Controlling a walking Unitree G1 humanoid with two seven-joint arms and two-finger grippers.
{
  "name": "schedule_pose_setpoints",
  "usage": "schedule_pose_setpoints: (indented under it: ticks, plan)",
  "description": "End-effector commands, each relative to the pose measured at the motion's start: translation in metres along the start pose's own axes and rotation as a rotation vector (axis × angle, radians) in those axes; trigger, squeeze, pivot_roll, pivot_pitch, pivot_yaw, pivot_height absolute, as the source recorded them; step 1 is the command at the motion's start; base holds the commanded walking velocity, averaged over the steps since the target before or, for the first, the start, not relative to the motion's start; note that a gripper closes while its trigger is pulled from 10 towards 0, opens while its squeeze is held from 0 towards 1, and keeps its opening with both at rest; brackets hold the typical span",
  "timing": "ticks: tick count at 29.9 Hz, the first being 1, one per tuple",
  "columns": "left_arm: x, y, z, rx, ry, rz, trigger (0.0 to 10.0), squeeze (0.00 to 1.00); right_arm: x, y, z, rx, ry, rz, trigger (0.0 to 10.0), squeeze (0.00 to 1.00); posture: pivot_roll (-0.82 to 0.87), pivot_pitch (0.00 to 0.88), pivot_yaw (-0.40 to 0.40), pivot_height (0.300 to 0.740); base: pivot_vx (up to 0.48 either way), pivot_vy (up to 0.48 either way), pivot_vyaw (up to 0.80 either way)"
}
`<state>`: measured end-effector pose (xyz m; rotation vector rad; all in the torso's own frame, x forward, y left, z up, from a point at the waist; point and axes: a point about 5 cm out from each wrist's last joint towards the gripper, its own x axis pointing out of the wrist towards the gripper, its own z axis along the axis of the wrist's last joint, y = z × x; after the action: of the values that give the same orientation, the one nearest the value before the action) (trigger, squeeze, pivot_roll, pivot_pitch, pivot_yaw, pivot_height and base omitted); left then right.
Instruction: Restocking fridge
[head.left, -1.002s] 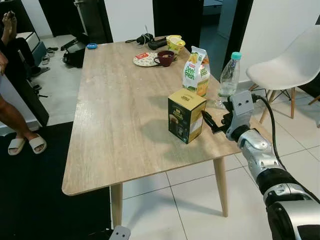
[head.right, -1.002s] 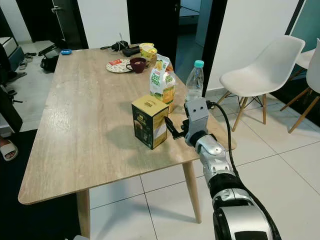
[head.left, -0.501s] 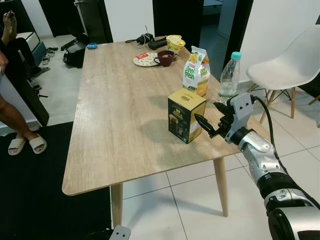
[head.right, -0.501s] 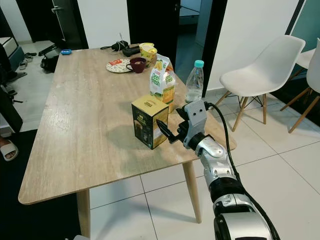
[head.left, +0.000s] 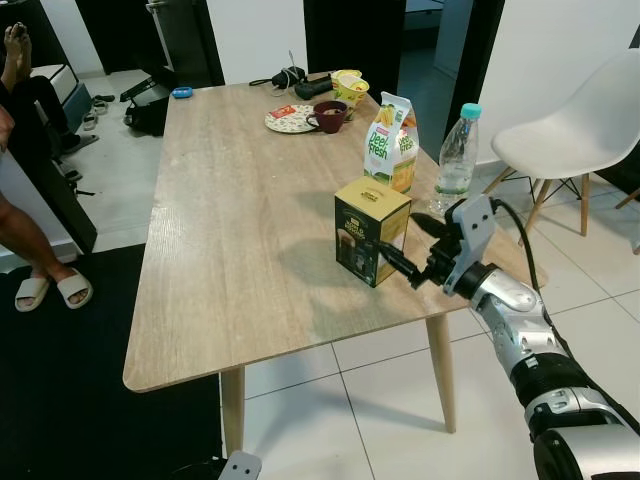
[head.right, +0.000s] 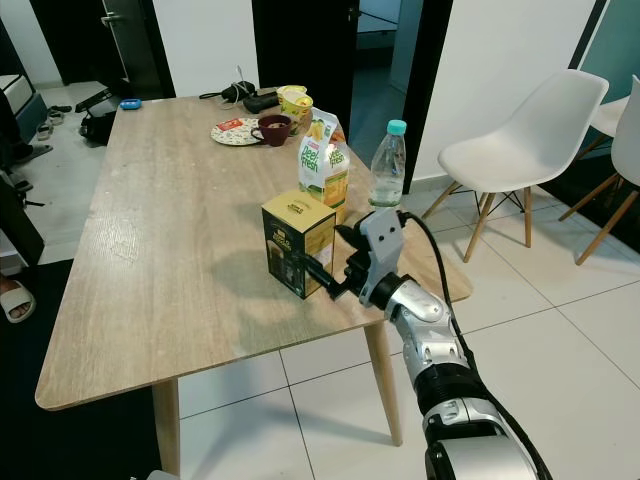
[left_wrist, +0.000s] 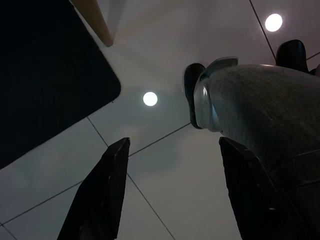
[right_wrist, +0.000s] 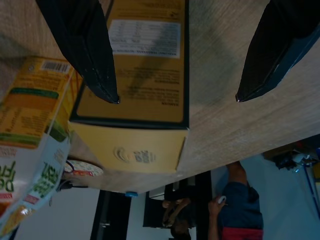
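Right end effector (head.left: 403, 250) is close to cardboard box (head.left: 371, 230).

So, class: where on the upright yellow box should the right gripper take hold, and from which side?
Grip the yellow box across its two flat vertical side faces, about mid-height, coming level from the robot's right, where the open right gripper is already close by. It stands upright; the juice carton crowds behind.

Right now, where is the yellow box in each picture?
Left eye view: yellow box mid-table, just ahead of the right tool.
Right eye view: same spot.
Left wrist view: not in it.
Right wrist view: box beyond the open fingers.
Shared landmark: juice carton behind it.
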<state>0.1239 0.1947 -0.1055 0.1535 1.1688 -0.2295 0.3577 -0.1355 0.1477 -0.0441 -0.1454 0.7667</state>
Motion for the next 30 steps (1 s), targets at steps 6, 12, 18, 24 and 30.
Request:
schedule_pose_setpoints:
  ticks: [6, 12, 18, 24, 30]
  plan:
    - [-0.001, 0.0, -0.005, 0.009, 0.02, -0.004, 10.0, 0.0, -0.001, 0.011, -0.005, 0.015, 0.015, 0.077, 10.0, 0.0, 0.04, 0.0, -0.009, 0.74, 0.0, 0.0, 0.0]
    - [0.0, 0.0, -0.005, 0.016, 0.021, -0.005, 10.0, 0.0, 0.003, 0.023, -0.008, 0.017, 0.029, 0.127, 10.0, 0.0, 0.04, 0.0, -0.011, 0.74, 0.0, 0.0, 0.0]
    - [0.0, -0.001, -0.004, 0.019, 0.02, -0.006, 10.0, 0.0, 0.012, 0.038, -0.013, 0.034, 0.034, 0.135, 10.0, 0.0, 0.04, 0.0, -0.011, 0.74, 0.0, 0.0, 0.0]
    - [0.0, -0.001, -0.004, 0.014, 0.018, -0.006, 10.0, 0.0, 0.016, 0.039, -0.013, 0.046, 0.032, 0.097, 10.0, 0.0, 0.04, 0.0, -0.009, 0.74, 0.0, 0.0, 0.0]
    - [0.0, 0.0, -0.002, 0.011, 0.014, -0.007, 10.0, 0.0, 0.025, 0.039, -0.01, 0.061, 0.02, 0.008, 10.0, 0.0, 0.03, 0.0, -0.007, 0.74, 0.0, 0.0, 0.0]
